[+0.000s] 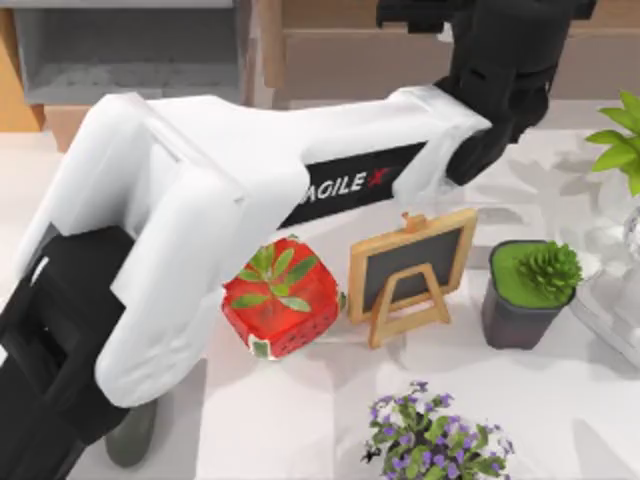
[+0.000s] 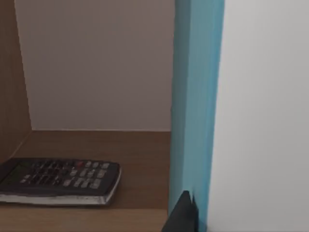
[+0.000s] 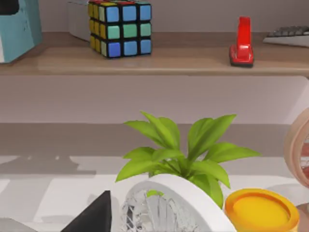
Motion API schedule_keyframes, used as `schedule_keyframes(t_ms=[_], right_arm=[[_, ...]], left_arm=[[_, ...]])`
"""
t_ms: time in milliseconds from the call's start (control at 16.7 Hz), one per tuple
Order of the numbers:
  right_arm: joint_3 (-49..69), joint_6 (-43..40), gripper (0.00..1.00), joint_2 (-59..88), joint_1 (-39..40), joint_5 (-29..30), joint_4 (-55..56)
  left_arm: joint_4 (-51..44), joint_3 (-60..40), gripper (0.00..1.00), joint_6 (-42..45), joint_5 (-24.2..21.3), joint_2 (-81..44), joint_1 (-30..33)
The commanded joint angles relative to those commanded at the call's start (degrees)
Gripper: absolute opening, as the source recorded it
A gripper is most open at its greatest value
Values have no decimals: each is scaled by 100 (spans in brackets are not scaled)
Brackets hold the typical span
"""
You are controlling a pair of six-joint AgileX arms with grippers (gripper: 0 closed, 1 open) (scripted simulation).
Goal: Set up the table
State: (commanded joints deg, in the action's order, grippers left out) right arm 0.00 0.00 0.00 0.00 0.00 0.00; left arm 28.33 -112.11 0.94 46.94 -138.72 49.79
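Note:
The white table (image 1: 290, 420) carries a red strawberry-patterned pot with a small plant (image 1: 280, 300), a little chalkboard easel (image 1: 410, 270) and a dark pot with a green succulent (image 1: 530, 290). My left arm stretches across the table, and my left gripper (image 1: 480, 40) reaches into the shelf unit at the back. In the left wrist view a dark part of that gripper (image 2: 181, 215) sits against an upright light-blue object (image 2: 195, 106). A dark edge of my right gripper (image 3: 94, 217) hangs low over the table (image 3: 43, 193).
Purple flowers (image 1: 430, 440) stand at the front and a leafy green plant (image 1: 620, 140) at the right. The shelf (image 3: 169, 63) holds a colour cube (image 3: 120, 26), a red object (image 3: 243, 46) and a black remote (image 2: 58, 179). A white mesh object (image 3: 169, 208) and a yellow cup (image 3: 260, 212) lie close to my right gripper.

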Motion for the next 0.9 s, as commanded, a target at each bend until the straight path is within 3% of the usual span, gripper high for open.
schedule_keyframes(t_ms=[240,360,600,900], right_arm=[[0,0,100,0,0,0,0],[0,0,100,0,0,0,0],[0,0,100,0,0,0,0],[0,0,100,0,0,0,0]], left_arm=[[-16,3,0,37,-56,2,-40],[-18,175,0,186,-299,180,-43],[-2,1162,0,781,-1272,966,95],[120,3260,0,1983,-2812,2693,264]])
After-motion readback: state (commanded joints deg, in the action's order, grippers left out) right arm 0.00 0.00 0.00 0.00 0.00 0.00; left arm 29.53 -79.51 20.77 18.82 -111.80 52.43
